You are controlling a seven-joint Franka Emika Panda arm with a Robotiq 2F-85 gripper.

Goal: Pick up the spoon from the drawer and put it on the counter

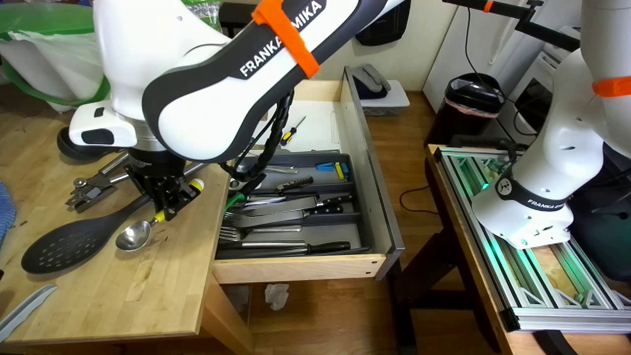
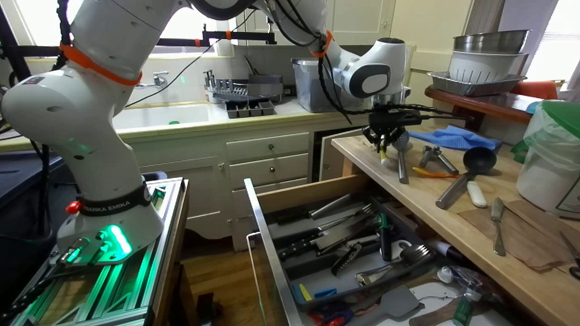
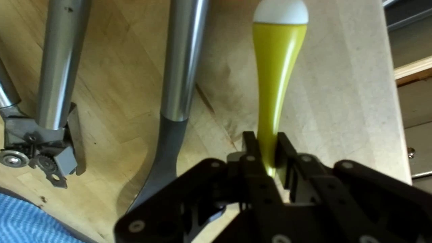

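Observation:
My gripper (image 1: 170, 211) is low over the wooden counter (image 1: 157, 296) and shut on the yellow handle of the spoon (image 1: 134, 236). In the wrist view the fingertips (image 3: 266, 136) lie on both sides of the narrow part of the yellow handle (image 3: 275, 74), whose white end points away. The silver bowl shows in an exterior view but is hidden in the wrist view. In an exterior view the handle end (image 2: 384, 159) hangs below the gripper (image 2: 380, 144). I cannot tell whether the spoon touches the counter. The drawer (image 1: 296, 270) stands open beside the counter, with a grey tray of utensils.
A black slotted spoon (image 1: 69, 241) and a can opener (image 1: 93, 187) lie close to the gripper on the counter. A black ladle (image 2: 479, 160), a blue cloth (image 2: 457, 138) and a table knife (image 2: 497, 226) are also there. The counter edge borders the open drawer.

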